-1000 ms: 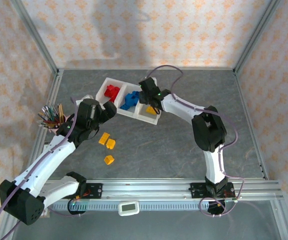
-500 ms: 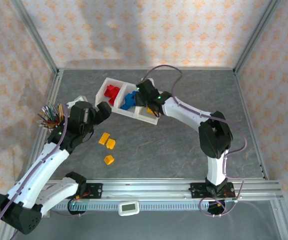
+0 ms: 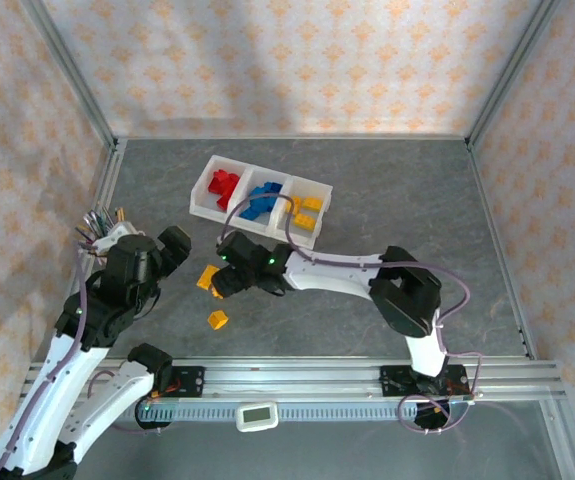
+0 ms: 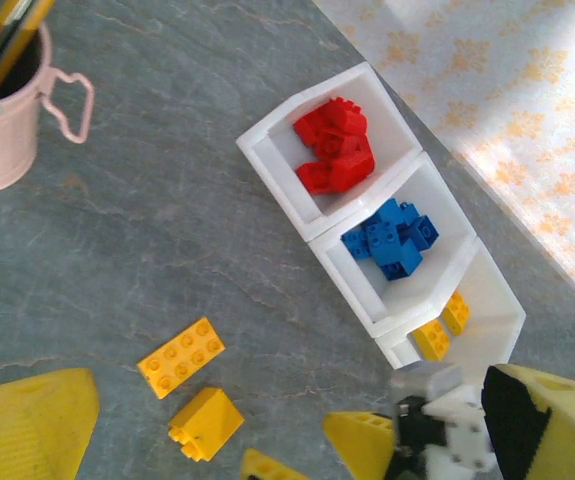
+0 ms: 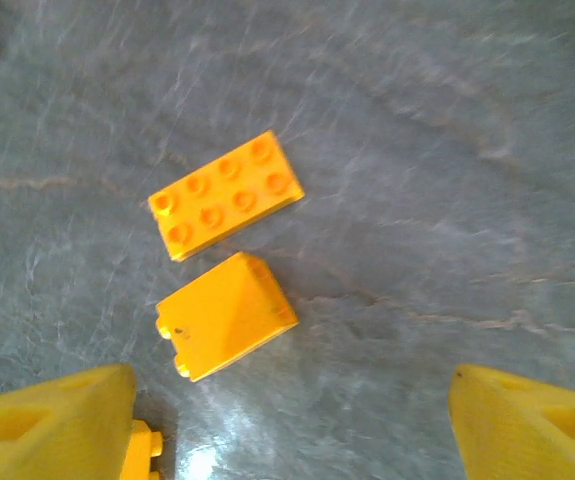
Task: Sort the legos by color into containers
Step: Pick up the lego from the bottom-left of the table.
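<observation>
Legos left on the table number three, all yellow-orange, lying near and left of the three-compartment tray (image 4: 277, 190): a studded two-by-four brick (image 5: 225, 195), a tipped brick (image 5: 225, 317) just beside it showing a smooth face, and a third brick (image 5: 143, 450) half hidden behind a finger. Right gripper (image 5: 287, 390) hangs over them with jaws spread and nothing between. Both unobstructed bricks lie ahead of its fingertips and toward the left-hand finger in the wrist view, not on the closing line. The two-by-four's long axis runs diagonally across that line, and the tipped brick lies roughly parallel to it. Left gripper (image 3: 174, 244), also spread wide and empty, sits farther left, close to the pink cup of pencils (image 4: 2, 120); the right arm is judged the nearer. Tray compartments at far centre hold, left to right, a red heap (image 4: 334, 145), a blue heap (image 4: 392, 238) and at least two yellow bricks (image 4: 432, 340); the heaps cannot be counted. Judged requirement: advance, then turn the wrist to square the jaws across one brick's short side.
</observation>
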Motion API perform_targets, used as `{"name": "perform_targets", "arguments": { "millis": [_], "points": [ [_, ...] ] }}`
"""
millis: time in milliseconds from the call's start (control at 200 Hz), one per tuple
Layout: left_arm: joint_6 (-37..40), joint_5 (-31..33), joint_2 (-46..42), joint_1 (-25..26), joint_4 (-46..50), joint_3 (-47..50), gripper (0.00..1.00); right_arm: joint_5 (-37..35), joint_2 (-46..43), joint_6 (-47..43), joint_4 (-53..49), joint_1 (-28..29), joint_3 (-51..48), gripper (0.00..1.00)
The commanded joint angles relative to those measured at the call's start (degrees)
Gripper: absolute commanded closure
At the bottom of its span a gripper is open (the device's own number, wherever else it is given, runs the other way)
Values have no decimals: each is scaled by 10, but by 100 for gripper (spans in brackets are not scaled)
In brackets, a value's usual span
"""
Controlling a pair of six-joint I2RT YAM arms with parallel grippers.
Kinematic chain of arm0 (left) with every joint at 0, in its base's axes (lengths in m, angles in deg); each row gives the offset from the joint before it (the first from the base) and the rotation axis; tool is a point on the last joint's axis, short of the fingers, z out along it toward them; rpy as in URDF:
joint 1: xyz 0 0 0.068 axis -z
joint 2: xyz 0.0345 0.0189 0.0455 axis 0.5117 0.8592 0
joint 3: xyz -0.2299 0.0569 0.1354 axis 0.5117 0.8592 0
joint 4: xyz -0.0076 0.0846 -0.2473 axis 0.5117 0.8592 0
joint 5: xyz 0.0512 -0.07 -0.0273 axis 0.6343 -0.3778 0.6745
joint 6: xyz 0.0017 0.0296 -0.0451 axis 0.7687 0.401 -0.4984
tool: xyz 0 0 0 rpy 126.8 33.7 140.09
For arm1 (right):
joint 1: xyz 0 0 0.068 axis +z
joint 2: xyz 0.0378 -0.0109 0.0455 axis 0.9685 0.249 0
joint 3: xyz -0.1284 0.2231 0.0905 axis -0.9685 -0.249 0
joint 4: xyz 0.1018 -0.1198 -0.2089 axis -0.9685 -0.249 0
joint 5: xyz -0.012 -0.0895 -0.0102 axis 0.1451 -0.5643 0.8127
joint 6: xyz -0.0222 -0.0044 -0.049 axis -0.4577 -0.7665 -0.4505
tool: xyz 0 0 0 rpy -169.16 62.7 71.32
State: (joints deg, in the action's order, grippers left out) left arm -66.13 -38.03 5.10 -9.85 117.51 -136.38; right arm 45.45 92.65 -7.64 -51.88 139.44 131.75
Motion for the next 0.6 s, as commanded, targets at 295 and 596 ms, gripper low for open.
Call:
{"name": "perform_targets", "arguments": {
  "millis": [295,596],
  "points": [
    [-26,31,-11,-6,47,4,0,-26,124,-69,-5,14,97,18],
    [-22,26,-6,-6,33,9,0,-27,134,-80,-9,14,112,44]
  ]
}}
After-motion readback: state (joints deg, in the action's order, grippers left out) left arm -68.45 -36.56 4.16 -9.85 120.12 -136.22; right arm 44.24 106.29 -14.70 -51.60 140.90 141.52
